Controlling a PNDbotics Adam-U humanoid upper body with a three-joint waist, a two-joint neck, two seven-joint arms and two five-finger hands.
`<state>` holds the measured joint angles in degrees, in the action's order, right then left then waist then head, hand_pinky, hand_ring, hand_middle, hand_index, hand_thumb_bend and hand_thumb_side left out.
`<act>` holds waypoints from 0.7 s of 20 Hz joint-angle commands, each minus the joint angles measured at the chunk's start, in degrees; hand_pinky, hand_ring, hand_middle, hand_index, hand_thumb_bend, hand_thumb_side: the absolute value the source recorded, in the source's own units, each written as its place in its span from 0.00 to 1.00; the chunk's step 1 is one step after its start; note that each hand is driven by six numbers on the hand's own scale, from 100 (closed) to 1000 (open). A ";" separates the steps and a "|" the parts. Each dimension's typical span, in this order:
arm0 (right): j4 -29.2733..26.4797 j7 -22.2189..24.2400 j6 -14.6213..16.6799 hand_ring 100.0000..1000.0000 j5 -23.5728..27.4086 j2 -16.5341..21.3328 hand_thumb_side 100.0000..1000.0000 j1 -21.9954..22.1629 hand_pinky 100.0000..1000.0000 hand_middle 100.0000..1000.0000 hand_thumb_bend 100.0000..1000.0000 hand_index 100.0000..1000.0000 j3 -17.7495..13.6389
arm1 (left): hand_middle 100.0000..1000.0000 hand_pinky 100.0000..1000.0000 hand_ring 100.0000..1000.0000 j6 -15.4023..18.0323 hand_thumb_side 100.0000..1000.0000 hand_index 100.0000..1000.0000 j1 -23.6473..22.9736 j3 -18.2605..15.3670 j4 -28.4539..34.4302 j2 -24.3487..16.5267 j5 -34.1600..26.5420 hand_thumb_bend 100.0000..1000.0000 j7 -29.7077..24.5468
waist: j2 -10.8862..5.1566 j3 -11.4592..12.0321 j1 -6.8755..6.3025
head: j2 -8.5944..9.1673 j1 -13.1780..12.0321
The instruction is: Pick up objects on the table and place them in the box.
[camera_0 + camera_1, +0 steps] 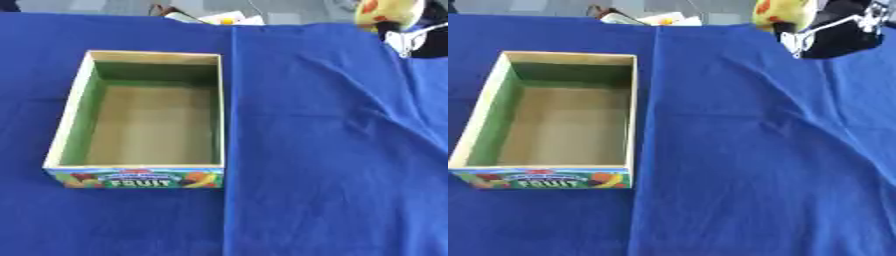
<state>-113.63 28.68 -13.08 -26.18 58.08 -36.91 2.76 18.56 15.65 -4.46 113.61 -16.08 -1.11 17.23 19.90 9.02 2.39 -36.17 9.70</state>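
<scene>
Box (138, 117) sits left of centre on blue cloth (332, 150), open, nothing inside, long axis near-to-far. We note right hand (837, 35) at far right corner, fingers curled on yellow-orange object (780, 11). Box lies left and nearer. Left hand unseen.

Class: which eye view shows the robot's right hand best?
The right eye view: the right hand shows as a black shape beside a yellow object. The left eye view catches only its edge at the top right corner.

Green-walled tan box (66, 125) with fruit-print front on blue cloth (332, 150)
</scene>
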 commanded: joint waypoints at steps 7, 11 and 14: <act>3.27 5.46 2.07 0.71 -4.53 -9.37 0.12 -13.49 0.75 0.60 0.00 0.63 5.54 | 0.84 0.58 0.81 0.21 1.00 0.89 0.56 0.44 0.98 -1.06 -0.95 0.00 -0.64 | -2.06 1.33 -0.12 | -0.28 1.29; 5.74 6.80 3.28 0.70 -6.57 -14.42 0.12 -17.50 0.75 0.59 0.00 0.62 8.07 | 0.84 0.58 0.81 0.21 1.00 0.89 0.71 0.63 0.98 -0.97 -1.26 0.00 -0.89 | -2.15 1.90 -0.05 | -0.24 1.85; 8.01 7.45 4.03 0.70 -9.95 -18.16 0.12 -19.61 0.74 0.58 0.00 0.62 9.90 | 0.84 0.58 0.81 0.24 1.00 0.89 0.84 0.72 0.98 -0.93 -1.46 0.00 -1.04 | -2.14 2.41 -0.02 | -0.25 2.24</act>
<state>-106.22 35.86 -9.44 -34.65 40.38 -55.24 12.57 18.77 15.73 -3.76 113.61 -16.08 -2.42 16.42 19.10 11.46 2.59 -36.23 11.61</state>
